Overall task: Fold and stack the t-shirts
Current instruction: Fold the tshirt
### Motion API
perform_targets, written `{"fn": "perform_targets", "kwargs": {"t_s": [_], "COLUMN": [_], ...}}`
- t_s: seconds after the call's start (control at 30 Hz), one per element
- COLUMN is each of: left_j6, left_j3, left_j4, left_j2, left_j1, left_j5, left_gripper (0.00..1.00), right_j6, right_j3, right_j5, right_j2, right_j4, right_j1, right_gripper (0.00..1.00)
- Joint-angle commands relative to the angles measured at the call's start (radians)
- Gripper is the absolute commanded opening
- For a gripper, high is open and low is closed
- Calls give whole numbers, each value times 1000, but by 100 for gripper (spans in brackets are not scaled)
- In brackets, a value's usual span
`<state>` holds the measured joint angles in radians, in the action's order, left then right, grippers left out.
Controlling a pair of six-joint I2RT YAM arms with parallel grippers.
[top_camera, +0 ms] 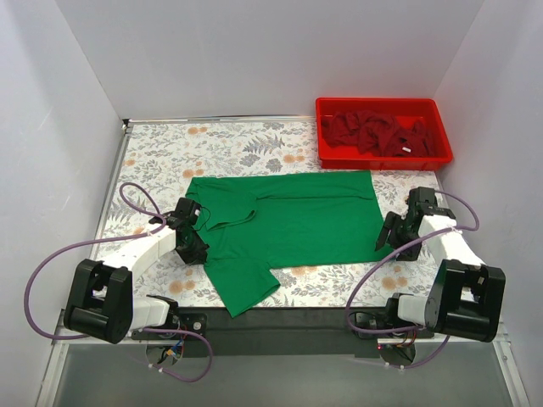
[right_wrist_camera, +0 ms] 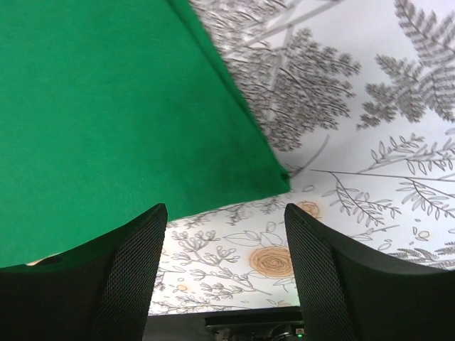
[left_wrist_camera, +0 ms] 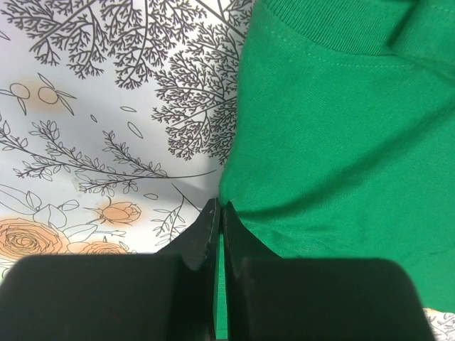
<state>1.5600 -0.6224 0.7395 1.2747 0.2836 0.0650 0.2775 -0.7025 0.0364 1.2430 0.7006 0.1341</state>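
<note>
Mid-table, on floral-print tabletop [top_camera: 229, 144]: bright green soft-cloth short-sleeved t-shirt [top_camera: 293, 222], spread flat for folding, near sleeve trailing toward near edge. Pinched at left edge by left gripper [left_wrist_camera: 217, 220], jaws clenched on cloth, probably to lift that side over. Right gripper [right_wrist_camera: 226, 213] low just beside near hem corner, jaws released, nothing between, seemingly lined up to grab. Both arms stretched forward, wrists dipped to table. Dark red cloth t-shirts [top_camera: 377, 131] heaped in red rectangular plastic bin [top_camera: 383, 161], far right, unfolded.
</note>
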Motion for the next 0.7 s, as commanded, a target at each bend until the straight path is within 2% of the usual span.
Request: {"fn": "perform_targets", "kwargs": {"t_s": [0.0,0.67], "left_j6": [3,8], "left_j3": [3,-36], "left_j4": [1,40], "left_j2": [11,-14], "left_j1": [3,2], "left_j5": [13,44], "left_gripper": [0,0], "right_j6": [31,46], "right_j3": [23,86], "right_j5": [-20,-32], "right_j2": [15,67], "right_j4": [16,-102], "right_j1": [32,70], "right_gripper": [61,45]}}
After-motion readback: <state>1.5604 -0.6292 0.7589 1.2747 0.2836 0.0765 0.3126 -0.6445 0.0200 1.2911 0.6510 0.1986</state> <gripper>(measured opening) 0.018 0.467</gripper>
